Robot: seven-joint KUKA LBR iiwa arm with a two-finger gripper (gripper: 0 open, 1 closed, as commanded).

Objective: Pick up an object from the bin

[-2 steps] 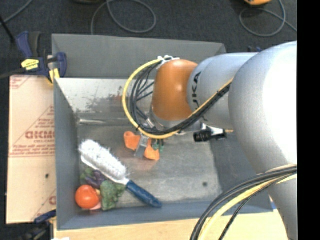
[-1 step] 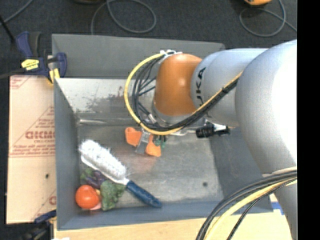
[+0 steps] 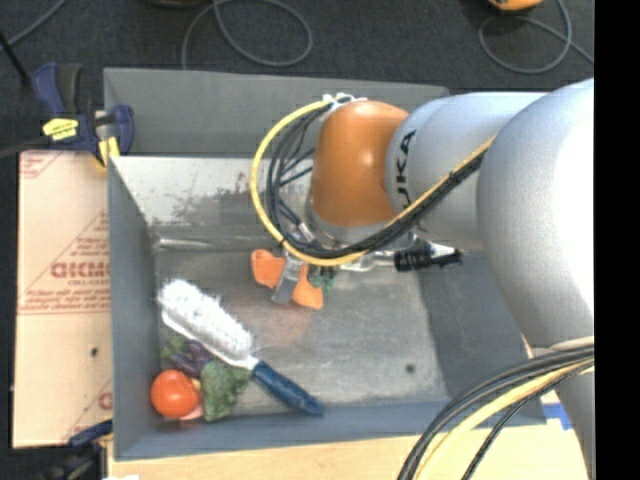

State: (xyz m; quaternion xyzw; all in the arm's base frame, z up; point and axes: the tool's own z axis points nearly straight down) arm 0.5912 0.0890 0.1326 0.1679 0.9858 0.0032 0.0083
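My gripper (image 3: 288, 285) reaches down under the arm's wrist into the middle of the bin, toward its back. It sits right on an orange toy piece (image 3: 264, 268) with a bit of green at its right end, which pokes out on both sides of it. A brush (image 3: 208, 324) with white bristles and a blue handle lies slanted to the front left, apart from the gripper.
In the front left corner lie an orange-red tomato-like ball (image 3: 174, 394), a green leafy toy (image 3: 224, 386) and a purple bunch (image 3: 184, 352), all against the brush. The arm and its cables hang over the bin's back right.
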